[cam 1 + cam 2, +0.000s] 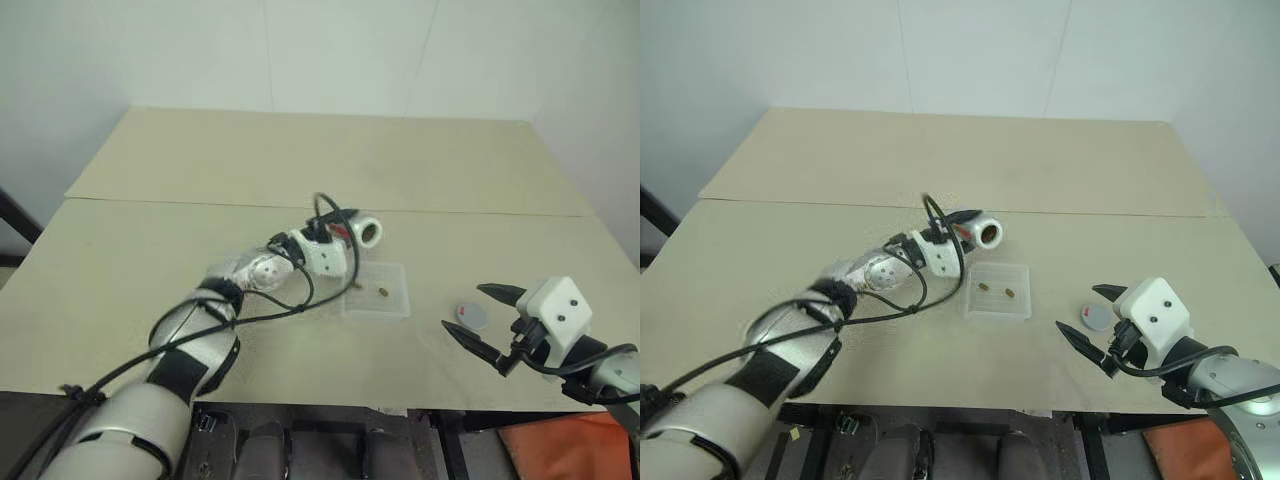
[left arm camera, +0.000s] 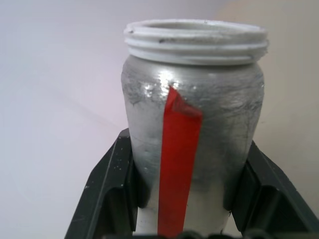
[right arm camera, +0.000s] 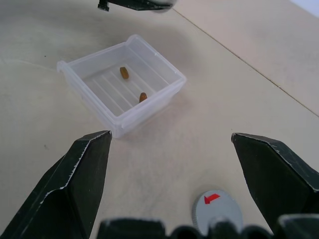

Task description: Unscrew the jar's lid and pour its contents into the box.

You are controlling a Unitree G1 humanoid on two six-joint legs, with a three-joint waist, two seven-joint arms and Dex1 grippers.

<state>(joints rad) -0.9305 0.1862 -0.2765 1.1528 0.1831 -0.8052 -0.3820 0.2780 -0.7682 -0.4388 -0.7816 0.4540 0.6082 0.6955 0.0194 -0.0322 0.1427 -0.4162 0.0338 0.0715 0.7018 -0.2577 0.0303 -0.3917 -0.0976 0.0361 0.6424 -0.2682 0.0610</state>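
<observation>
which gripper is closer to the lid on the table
Right. The open right gripper hangs just beside the grey lid; the left gripper, shut on the jar, is beyond the box from it.

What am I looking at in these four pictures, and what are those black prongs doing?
This is a two-armed robot at a beige table. Two pictures come from cameras on its head, looking down; the other two sit on its wrists, looking along each gripper's black fingers. The left gripper is shut on the jar, an open-topped container with a red stripe, held on its side near the box. That box is a shallow clear tray with two small brown pieces lying inside. The right gripper hangs open and empty above the table. The grey lid, marked with a red arrow, lies flat on the table close to it.
</observation>
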